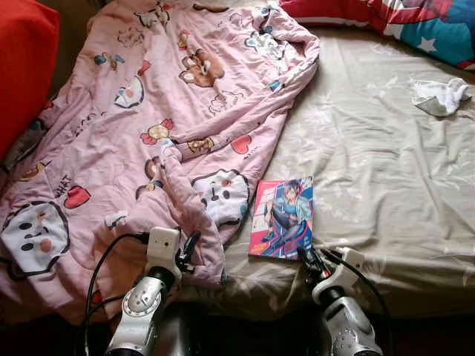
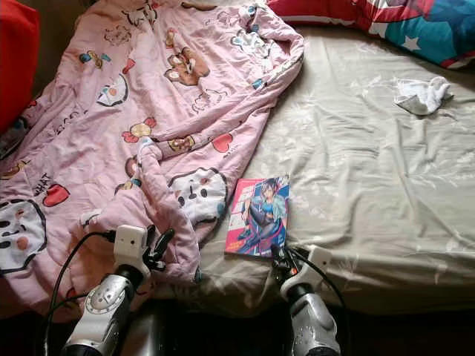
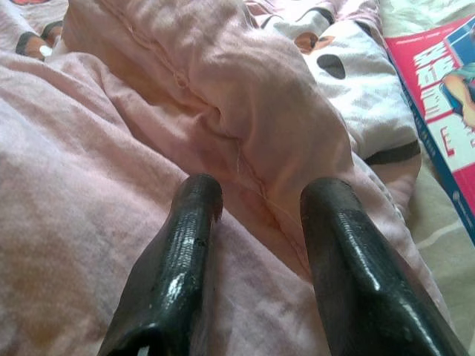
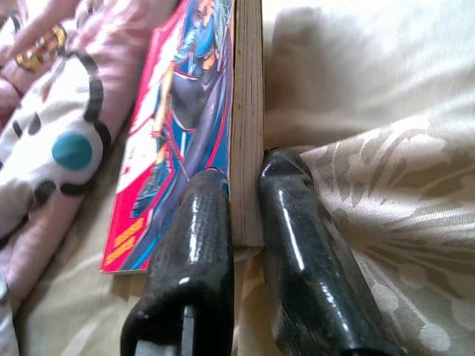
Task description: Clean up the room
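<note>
Here the right gripper jaws pinch the glossy flat comic book; left gripper jaws gape over the soft quilt.

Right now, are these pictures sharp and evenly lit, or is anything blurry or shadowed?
Eye views: sharp, with soft daylight on the bedsheet and darkness below the bed edge. Left wrist view: the left pincer is blurred, with glints on its fingers. Right wrist view: the right pincer and comic book are soft.

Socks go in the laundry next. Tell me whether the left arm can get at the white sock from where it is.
Probably not. The white sock lies far across the bed, while the left end effector sits on the pink blanket.
</note>
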